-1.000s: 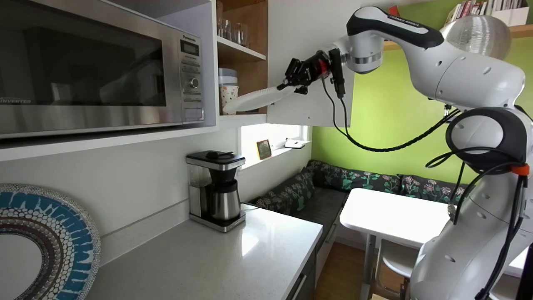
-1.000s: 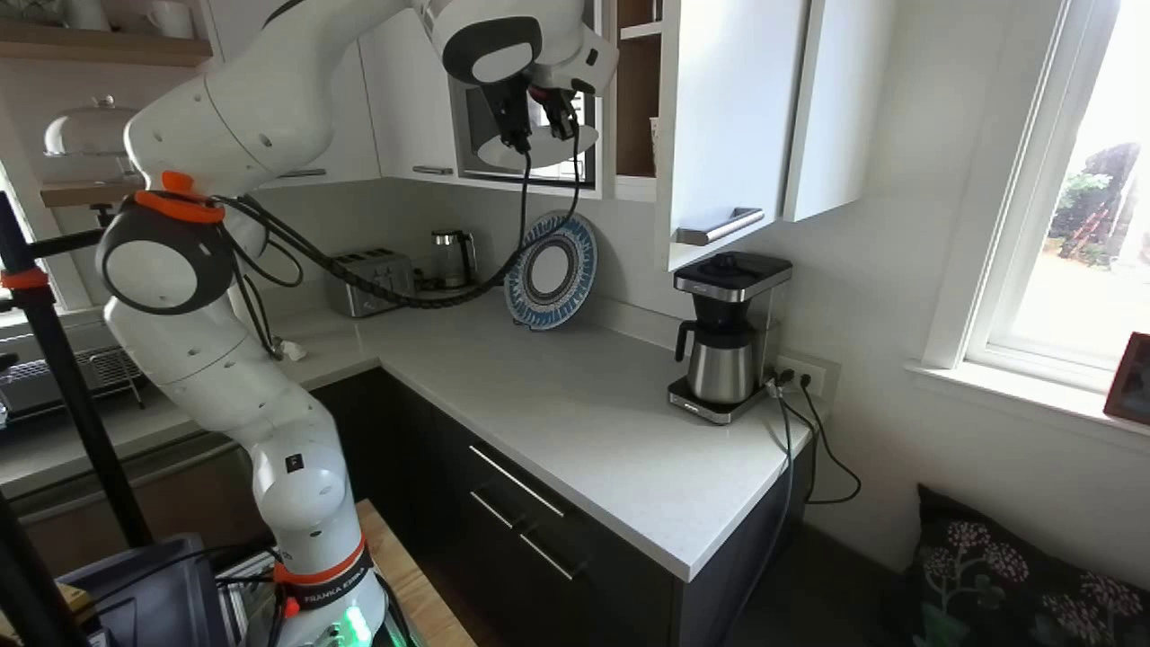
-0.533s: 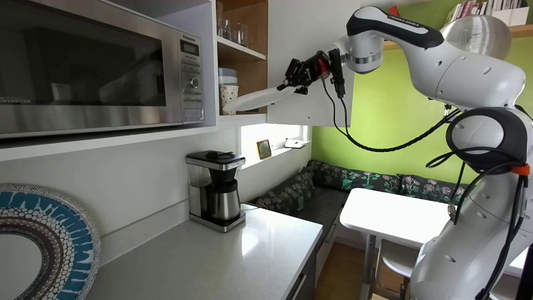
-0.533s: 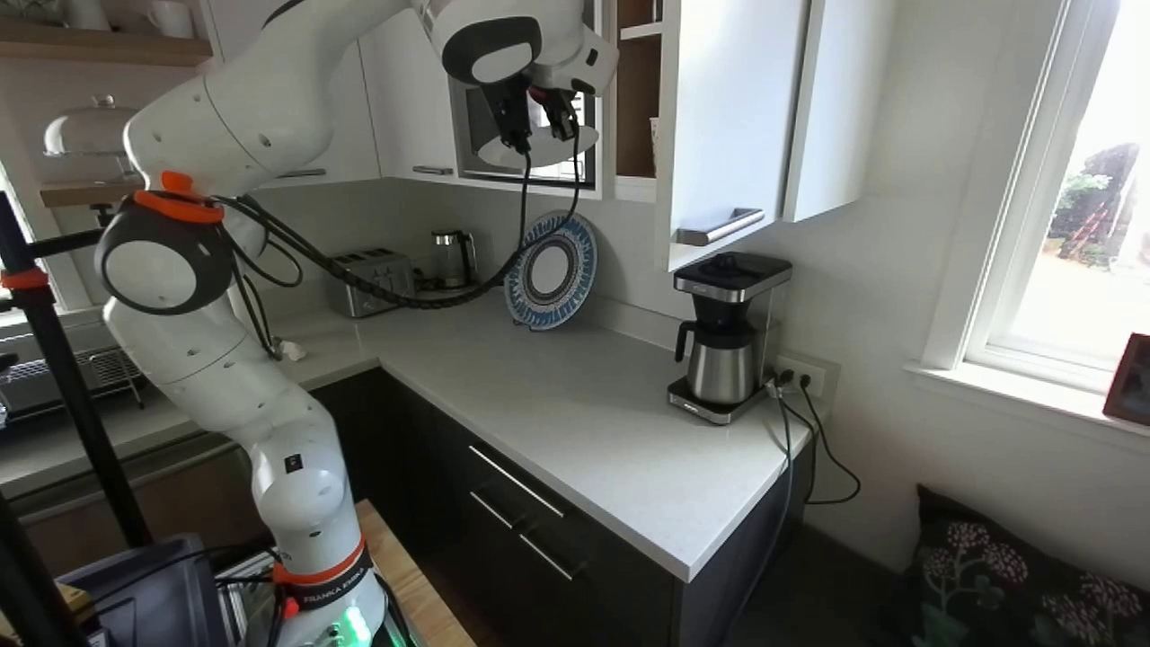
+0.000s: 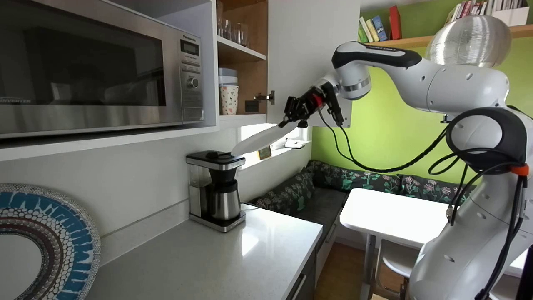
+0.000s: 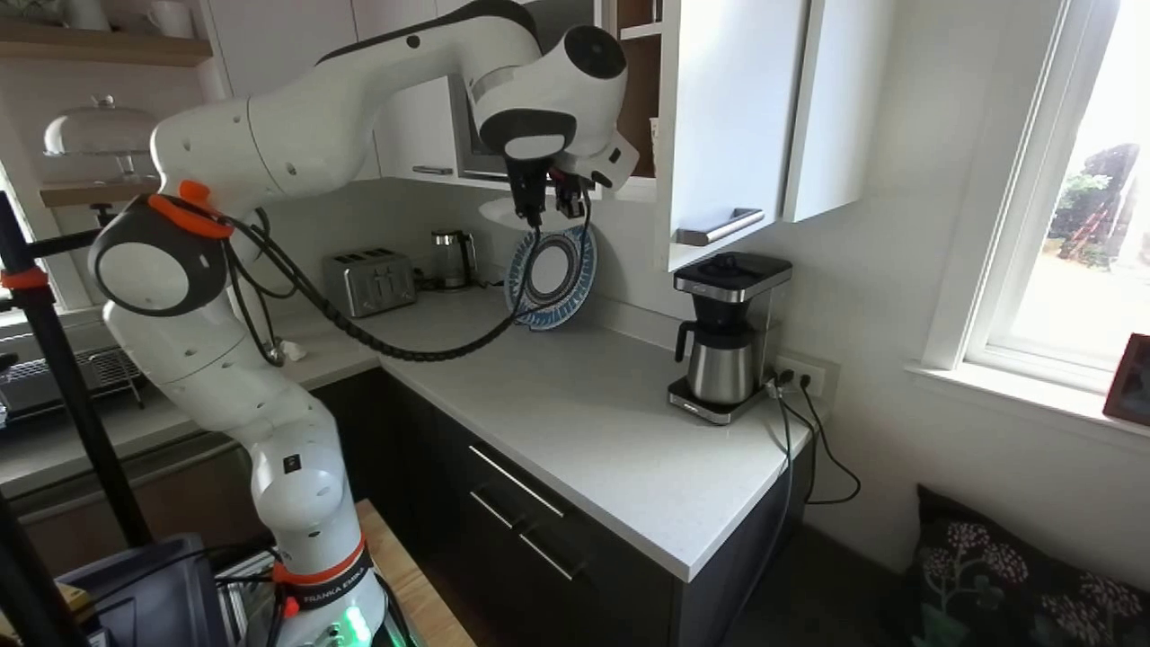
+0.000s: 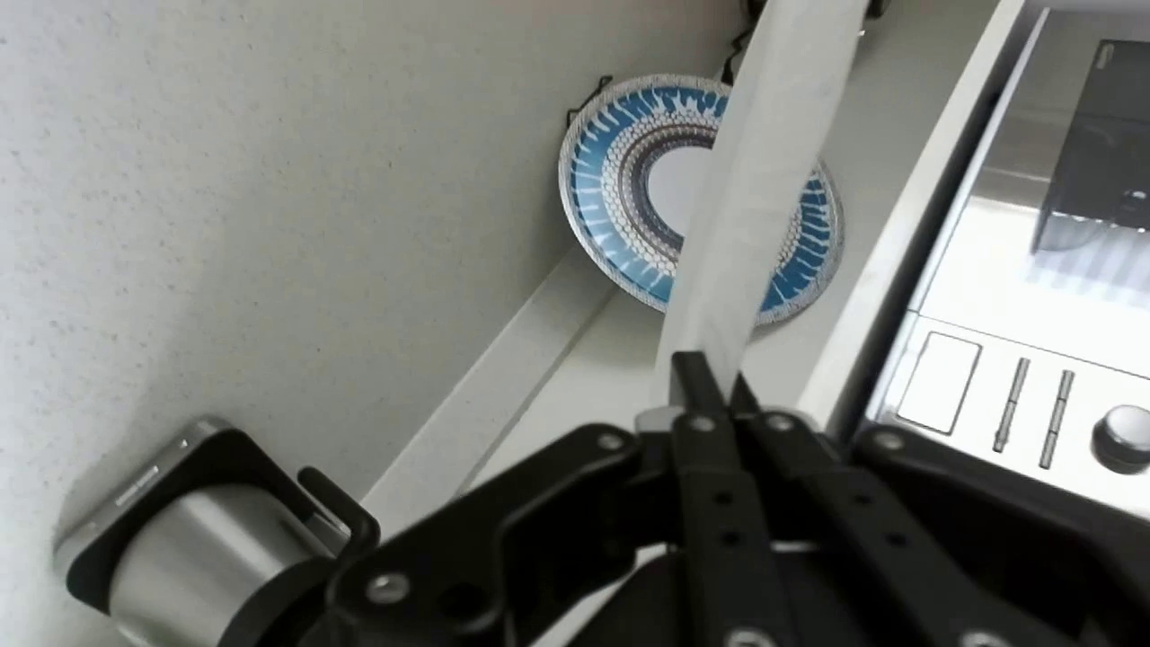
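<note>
Hold on plate [image 5: 263, 139], release not yet done

The jaws are pinched on the plate's rim, holding it tilted in the air, with nothing under it to rest on. Grasping looks complete; letting go seems left. It is probably over the tabletop [image 5: 200, 262], though its depth against the coffee maker [image 5: 222, 181] is hard to judge

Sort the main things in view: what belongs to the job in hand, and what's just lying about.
In the job: white plate; pincer, shut on it.

Apparently just about: coffee maker; blue-patterned plate; microwave; toaster.
</note>
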`<state>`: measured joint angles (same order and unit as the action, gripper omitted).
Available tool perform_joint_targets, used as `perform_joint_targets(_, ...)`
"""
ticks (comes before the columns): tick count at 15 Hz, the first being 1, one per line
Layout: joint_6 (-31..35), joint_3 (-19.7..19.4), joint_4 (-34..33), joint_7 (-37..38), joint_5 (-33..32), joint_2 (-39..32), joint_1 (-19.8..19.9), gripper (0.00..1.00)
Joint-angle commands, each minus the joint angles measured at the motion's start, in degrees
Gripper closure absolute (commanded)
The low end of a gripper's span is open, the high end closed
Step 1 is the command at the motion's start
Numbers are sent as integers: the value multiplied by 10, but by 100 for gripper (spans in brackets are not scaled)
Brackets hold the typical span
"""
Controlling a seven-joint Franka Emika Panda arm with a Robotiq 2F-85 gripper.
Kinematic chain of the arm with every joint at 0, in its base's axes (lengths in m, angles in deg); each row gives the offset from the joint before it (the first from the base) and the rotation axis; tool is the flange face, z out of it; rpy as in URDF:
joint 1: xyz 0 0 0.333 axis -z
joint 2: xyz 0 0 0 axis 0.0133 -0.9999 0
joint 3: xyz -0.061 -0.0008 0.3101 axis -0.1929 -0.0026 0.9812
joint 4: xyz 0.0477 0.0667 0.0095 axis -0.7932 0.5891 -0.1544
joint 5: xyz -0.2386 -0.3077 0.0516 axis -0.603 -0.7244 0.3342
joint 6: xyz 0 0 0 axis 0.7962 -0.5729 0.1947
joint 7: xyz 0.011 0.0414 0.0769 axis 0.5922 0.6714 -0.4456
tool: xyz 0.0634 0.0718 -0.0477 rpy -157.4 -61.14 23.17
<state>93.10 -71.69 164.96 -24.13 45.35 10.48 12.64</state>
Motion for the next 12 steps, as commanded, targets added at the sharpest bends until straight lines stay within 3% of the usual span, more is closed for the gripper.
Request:
perform_joint_targets(1, -39, -8, 84, -27, -5, 41, 17, 100)
perform_joint_targets(6, -73, -15, 181, -81, -23, 60, 43, 100)
perform_joint_targets(12, -11, -11, 282, -154, -36, 47, 68, 100)
